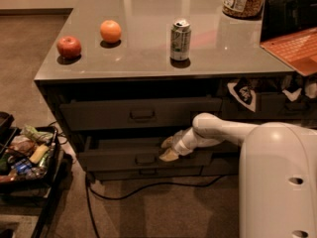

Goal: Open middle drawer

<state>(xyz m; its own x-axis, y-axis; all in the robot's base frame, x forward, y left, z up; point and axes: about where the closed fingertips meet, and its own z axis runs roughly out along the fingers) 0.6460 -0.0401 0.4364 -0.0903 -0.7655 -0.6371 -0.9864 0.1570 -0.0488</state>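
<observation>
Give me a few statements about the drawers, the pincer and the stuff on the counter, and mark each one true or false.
1. The middle drawer is partly pulled out. True.
2. The pincer is up at the countertop. False: it is low, at the middle drawer's front edge, just right of its pull.
3. The can stands upright on the countertop. True.
4. The apple lies right of the can. False: it lies left of the can, beside the orange.
</observation>
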